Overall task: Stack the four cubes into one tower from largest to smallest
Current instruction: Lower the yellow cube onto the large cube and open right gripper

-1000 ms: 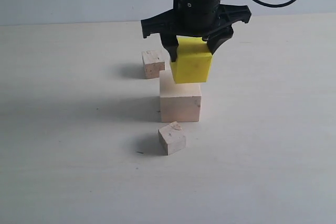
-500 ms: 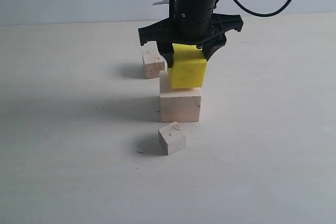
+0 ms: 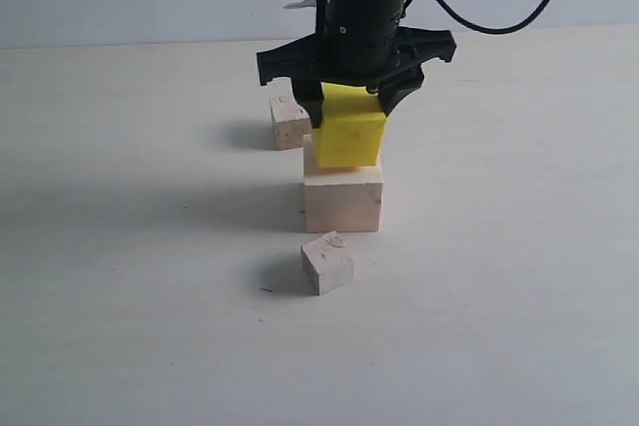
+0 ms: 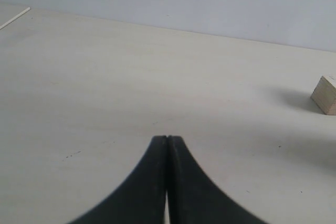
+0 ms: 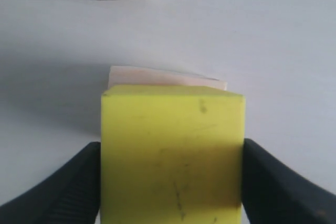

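Your right pincer [image 3: 349, 112] clamps the bright yellow cube [image 3: 351, 142] over the large pale wood cube [image 3: 342, 202]; releasing off-centre risks toppling it.

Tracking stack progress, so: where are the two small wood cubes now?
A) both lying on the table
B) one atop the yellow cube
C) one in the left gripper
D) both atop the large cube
A: one small wood cube lies on the table beyond the large pale cube, the other small wood cube before it.
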